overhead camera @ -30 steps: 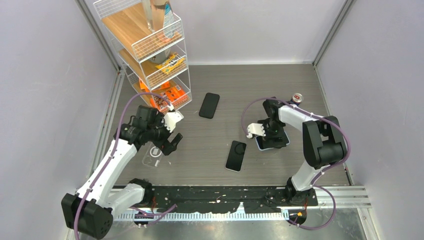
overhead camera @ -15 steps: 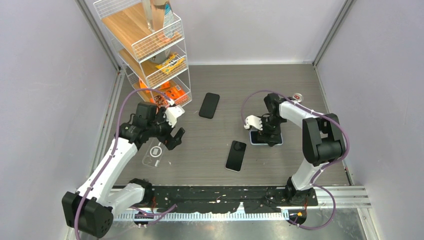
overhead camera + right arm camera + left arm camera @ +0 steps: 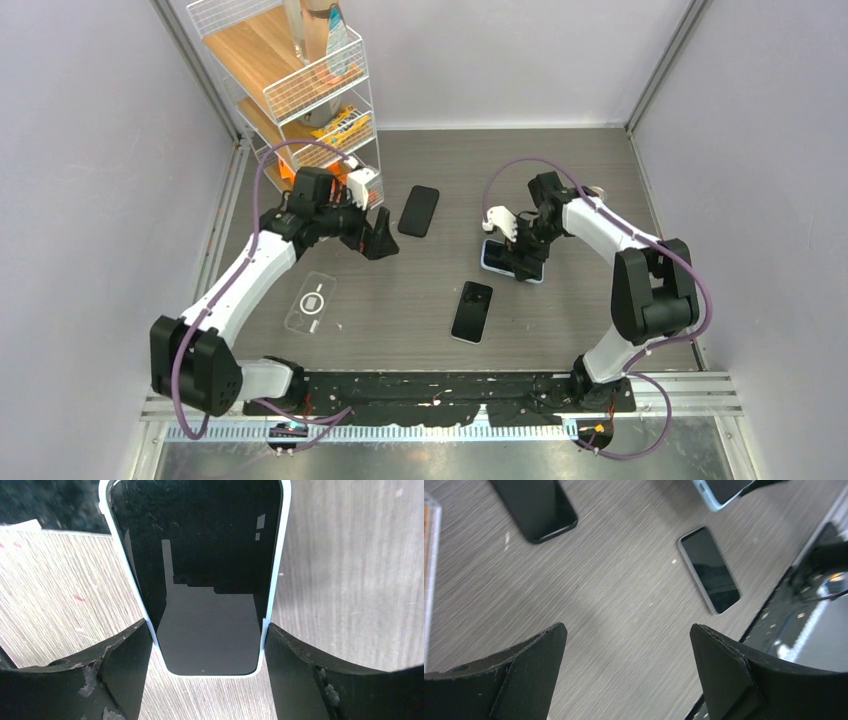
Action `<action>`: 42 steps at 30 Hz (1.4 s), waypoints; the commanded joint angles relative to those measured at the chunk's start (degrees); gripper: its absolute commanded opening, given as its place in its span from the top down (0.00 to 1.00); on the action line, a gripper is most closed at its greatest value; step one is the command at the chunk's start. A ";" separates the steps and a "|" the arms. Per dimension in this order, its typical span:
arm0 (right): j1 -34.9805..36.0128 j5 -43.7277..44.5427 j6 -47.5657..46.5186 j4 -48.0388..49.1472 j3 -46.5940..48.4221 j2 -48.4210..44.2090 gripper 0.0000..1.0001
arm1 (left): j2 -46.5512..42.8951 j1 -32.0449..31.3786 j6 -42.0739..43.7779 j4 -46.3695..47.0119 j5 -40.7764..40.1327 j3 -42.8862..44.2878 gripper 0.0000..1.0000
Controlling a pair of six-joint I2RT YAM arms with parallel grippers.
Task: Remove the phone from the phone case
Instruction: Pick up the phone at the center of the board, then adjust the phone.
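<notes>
Left arm stretched up the left side, left gripper (image 3: 381, 243) angled down, jaws spread wide, nothing between them. Right arm arcs in right of centre, right gripper (image 3: 205, 627) pinching both long edges of the cased phone (image 3: 200, 555).

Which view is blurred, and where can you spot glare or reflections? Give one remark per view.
Left wrist: the table grain is smeared into streaks, and glare whitens the metal rail at lower right. Right wrist: sharp; the phone screen mirrors a pale blocky shape between the fingers. Top external: even light, soft shadows, no strong glare.
</notes>
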 commanded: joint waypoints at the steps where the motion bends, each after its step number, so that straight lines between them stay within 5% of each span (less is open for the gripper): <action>1: 2.89 -4.46 7.00 3.24 3.58 -6.28 0.82 | 4.22 -2.15 -11.91 5.13 6.67 6.13 0.02; 9: 12.05 -0.64 18.84 12.77 3.98 -13.97 0.86 | 12.21 -4.54 -26.22 6.75 12.08 13.65 0.02; 24: 21.59 3.78 29.41 16.68 9.52 -16.02 0.87 | 17.60 -10.43 -32.09 8.54 10.03 17.16 0.09; 37: 24.37 5.31 33.27 17.86 9.18 -18.58 0.88 | 20.27 -12.72 -30.73 8.42 10.53 18.72 0.64; 42: 25.00 6.06 34.43 18.60 8.37 -19.98 0.86 | 19.51 -12.84 -30.34 9.51 12.85 18.26 1.00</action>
